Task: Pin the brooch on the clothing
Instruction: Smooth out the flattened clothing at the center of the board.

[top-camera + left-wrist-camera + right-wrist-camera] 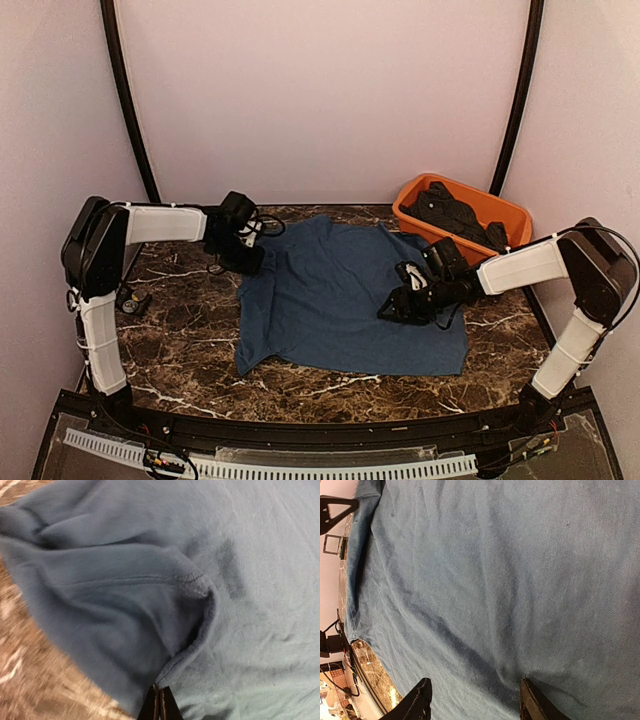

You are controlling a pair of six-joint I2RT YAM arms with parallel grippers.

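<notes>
I see 2 arms reaching over a marble-patterned table [180, 350]. A dark blue shirt [340, 290] lies spread out on the middle of the table, lightly wrinkled.

The left gripper [243, 258] is at the shirt's far left corner, on the sleeve [115, 610]. In my left wrist view its fingers [150, 707] are clenched tight together with no gap. The sleeve's stitched, folded edge runs straight down to their tips. Cloth is caught between them. The sleeve bunches into soft folds, and bare table shows beside it.

The right gripper [393, 310] sits low over the right side of the shirt, well inside its edge. In my right wrist view its 2 fingers [422, 702] stand apart, released, with only flat blue cloth under and between them. They grasp nothing.

An orange tub [408, 215] stands at the far right of the table, just beyond the shirt, with dark clothes [450, 212] heaped in it. A small dark object [132, 300] lies on the table by the left arm, too small to identify.
</notes>
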